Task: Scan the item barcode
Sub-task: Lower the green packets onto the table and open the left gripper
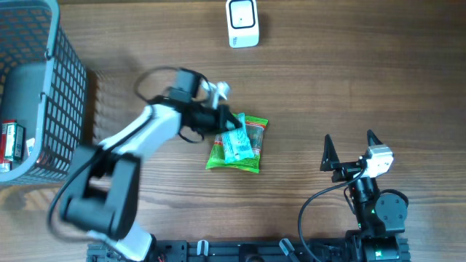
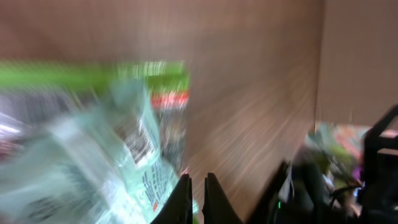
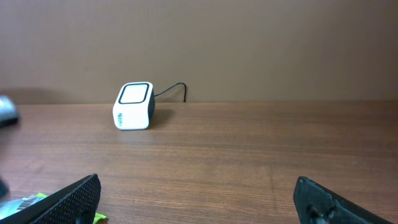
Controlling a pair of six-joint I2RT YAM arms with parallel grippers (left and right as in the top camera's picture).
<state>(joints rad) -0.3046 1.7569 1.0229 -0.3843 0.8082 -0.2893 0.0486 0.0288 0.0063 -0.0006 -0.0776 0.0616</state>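
Left gripper [image 1: 227, 122] pinched together at the green packet [image 1: 240, 151]
Blur hides whether I actually grip its edge; my right gripper [image 1: 350, 142] stands spread wide, holding nothing.

The lower packet [image 1: 242, 149] is green, the one on it teal, the scanner [image 1: 242, 33] white.

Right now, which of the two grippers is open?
The right gripper, with its fingers spread wide and nothing between them. The left gripper is shut, at the green packet.
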